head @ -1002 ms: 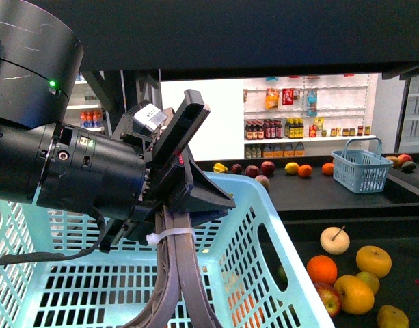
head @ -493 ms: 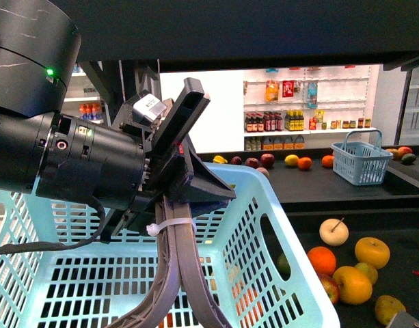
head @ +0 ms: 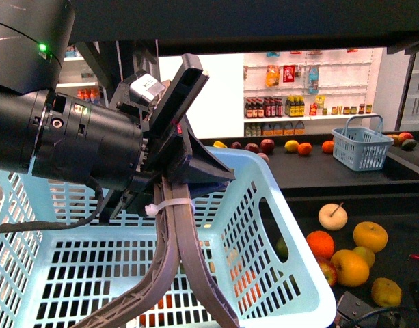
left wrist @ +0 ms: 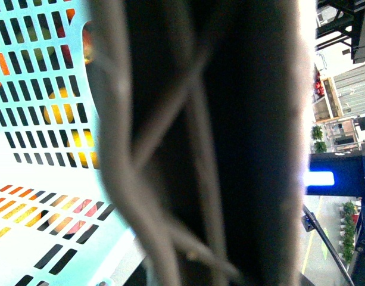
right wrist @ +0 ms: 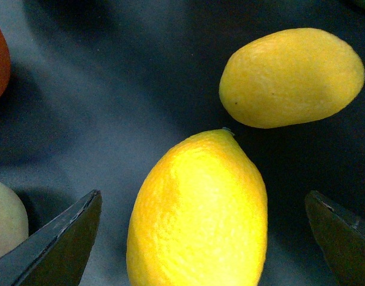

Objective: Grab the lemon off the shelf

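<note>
The lemon (right wrist: 200, 208), bright yellow with a pointed tip, lies on the dark deck of the shelf (right wrist: 99, 107). My right gripper (right wrist: 200, 238) is open, hanging over the lemon with one dark fingertip (right wrist: 57, 244) on each side and a gap to both. In the front view my left gripper (head: 175, 181) is shut on the grey basket handle (head: 178, 260) of a light blue basket (head: 291, 273). That handle (left wrist: 140, 149) fills the left wrist view as a blur.
A second yellow oval fruit (right wrist: 292, 77) lies close beyond the lemon. The lower deck (head: 400, 212) holds a pear (head: 333, 216), an orange (head: 320, 244) and orange-yellow fruits (head: 349, 268). The upper deck carries a fruit row (head: 291, 145) and a small blue basket (head: 361, 147).
Parts of my right arm have come into the front view's lower right corner. The left arm and basket have shifted slightly; the fruit on the lower deck sits a little higher in the view.
</note>
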Controlling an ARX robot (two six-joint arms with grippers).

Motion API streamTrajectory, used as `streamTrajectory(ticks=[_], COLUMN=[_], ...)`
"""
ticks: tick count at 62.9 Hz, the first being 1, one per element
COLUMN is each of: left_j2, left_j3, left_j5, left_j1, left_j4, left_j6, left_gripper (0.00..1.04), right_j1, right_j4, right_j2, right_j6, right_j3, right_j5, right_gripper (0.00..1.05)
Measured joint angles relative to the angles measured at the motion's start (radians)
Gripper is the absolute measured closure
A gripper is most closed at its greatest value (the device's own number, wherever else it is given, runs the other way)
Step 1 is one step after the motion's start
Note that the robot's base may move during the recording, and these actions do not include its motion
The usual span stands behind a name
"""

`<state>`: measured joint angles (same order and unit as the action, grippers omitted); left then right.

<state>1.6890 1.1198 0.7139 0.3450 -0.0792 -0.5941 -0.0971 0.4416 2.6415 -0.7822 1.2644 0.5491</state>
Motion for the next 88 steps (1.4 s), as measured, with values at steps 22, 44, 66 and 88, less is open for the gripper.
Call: streamTrajectory(ticks=[22,44,66,88], left_j2=[0.0,0.0,0.0,0.0], left_j3=[0.0,0.0,0.0,0.0], left_j5=[0.0,0.0,-0.001,0.001], left_j1=[0.0,0.0,0.0,0.0], left_j4=[0.0,0.0,0.0,0.0], left_j6=[0.0,0.0,0.0,0.0], left_gripper=[0.94,0.94,0.94,0.94], right_j1=[0.002,0.002,-0.086,-0.072], right_j4=[-0.01,0.039,0.258,0.309], right_j2=[0.063,0.082,-0.187,-0.737], right_j6=[-0.001,0.003,0.115,0.332], right_j3=[0.018,0.019,-0.181,-0.346], right_j5=[0.007,0.002,0.023,0.102], right_gripper=[0.02,0.33,0.34,0.34])
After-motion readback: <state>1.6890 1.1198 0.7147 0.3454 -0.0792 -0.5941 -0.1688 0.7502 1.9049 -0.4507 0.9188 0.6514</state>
